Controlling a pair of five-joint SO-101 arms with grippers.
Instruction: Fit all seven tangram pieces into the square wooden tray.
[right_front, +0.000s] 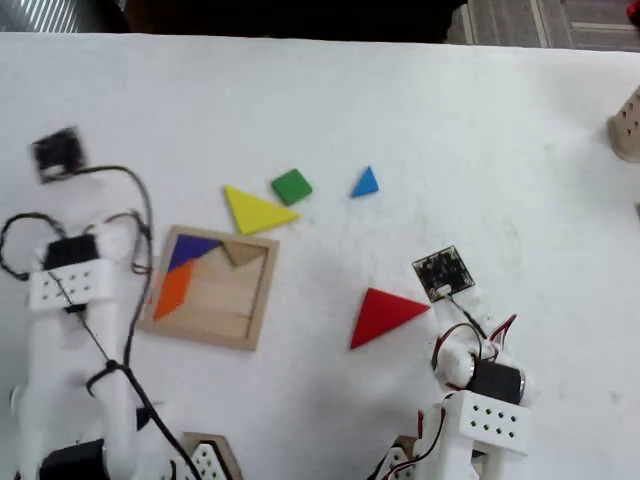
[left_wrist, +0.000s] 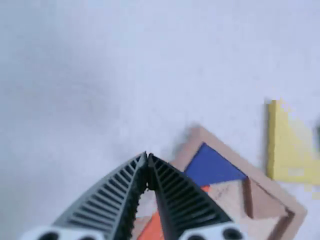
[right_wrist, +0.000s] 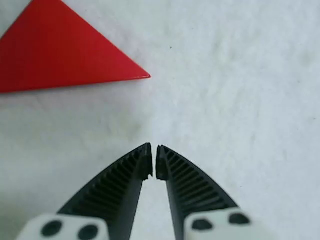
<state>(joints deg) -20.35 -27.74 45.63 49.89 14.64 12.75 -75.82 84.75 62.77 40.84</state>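
The square wooden tray (right_front: 248, 332) lies left of centre and holds a blue-purple piece (right_front: 190, 249), an orange piece (right_front: 174, 289) and a small brown triangle (right_front: 241, 252). Loose on the white table lie a yellow triangle (right_front: 255, 211), a green square (right_front: 291, 186), a small blue triangle (right_front: 365, 183) and a large red triangle (right_front: 383, 315). My left gripper (left_wrist: 148, 161) is shut and empty over the tray's corner (left_wrist: 199, 133), beside the blue piece (left_wrist: 212, 166). My right gripper (right_wrist: 151, 151) is shut and empty, a short way from the red triangle (right_wrist: 57, 50).
The left arm (right_front: 68, 283) with its black cable stands beside the tray; the right arm (right_front: 478, 385) stands near the front right. A small black camera board is held on the left arm, at the far left. A perforated tan object (right_front: 626, 125) sits at the right edge.
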